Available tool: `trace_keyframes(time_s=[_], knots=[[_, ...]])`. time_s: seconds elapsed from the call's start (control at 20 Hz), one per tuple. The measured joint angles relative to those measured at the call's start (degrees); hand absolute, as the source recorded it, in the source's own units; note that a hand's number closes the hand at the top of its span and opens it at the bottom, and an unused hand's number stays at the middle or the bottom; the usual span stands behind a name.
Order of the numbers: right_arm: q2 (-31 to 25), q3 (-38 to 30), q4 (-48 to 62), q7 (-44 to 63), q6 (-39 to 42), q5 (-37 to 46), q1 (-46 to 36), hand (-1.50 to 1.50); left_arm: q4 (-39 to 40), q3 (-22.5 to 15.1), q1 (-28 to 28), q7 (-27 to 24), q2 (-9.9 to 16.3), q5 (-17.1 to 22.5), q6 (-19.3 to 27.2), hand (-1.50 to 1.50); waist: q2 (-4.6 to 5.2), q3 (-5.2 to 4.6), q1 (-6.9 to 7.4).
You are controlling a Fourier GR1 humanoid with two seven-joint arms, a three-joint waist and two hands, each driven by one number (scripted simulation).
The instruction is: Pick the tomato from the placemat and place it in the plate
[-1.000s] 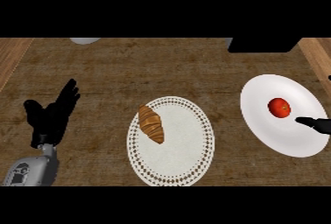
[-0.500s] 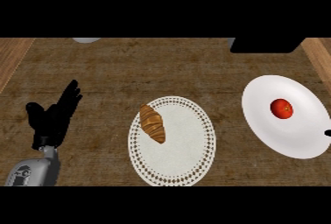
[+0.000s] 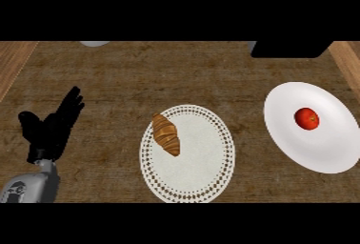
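Tomato (image 3: 306, 118) sits in plate (image 3: 316, 143); left hand (image 3: 49, 129) rests, fingers spread. Task looks done; leave the tomato undisturbed.

We look steeply down on a brown, rough-textured counter (image 3: 183, 76) that fills most of the view. Lighter wooden strips (image 3: 15, 62) run along its left and right sides. A black block (image 3: 290, 49) and a pale rounded object (image 3: 94, 44) sit at the far edge.
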Motion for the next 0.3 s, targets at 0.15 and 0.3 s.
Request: trace_keyframes(time_s=[0.15,0.3], knots=[[-1.61,0.42,3.72,-3.38,0.21,1.20,0.59,-1.50,1.36,-0.23,-1.14,-0.67,-0.90,-1.01,0.92,0.00,0.01,0.01,-0.08],[-3.55,0.96,8.26,-5.65,-0.04,2.39,-0.22,-1.50,2.15,-0.09,-1.62,-0.76,-1.16,-1.21,0.80,0.00,0.02,0.02,-0.04]])
